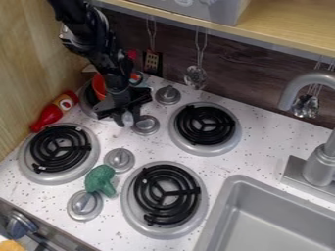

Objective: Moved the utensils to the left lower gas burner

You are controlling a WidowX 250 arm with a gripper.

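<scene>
Black gripper (128, 119) hangs between rear burners (205, 148), clear of sink's rim (224, 200).

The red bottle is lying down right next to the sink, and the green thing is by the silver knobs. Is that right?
Not quite. The camera view shows the red bottle lying beside the wooden wall, near the left lower burner. The green thing is by the silver knobs.

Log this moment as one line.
claw over counter | orange pot at upper left burner, partly hidden | red bottle by lower left burner | green object between two knobs
</scene>
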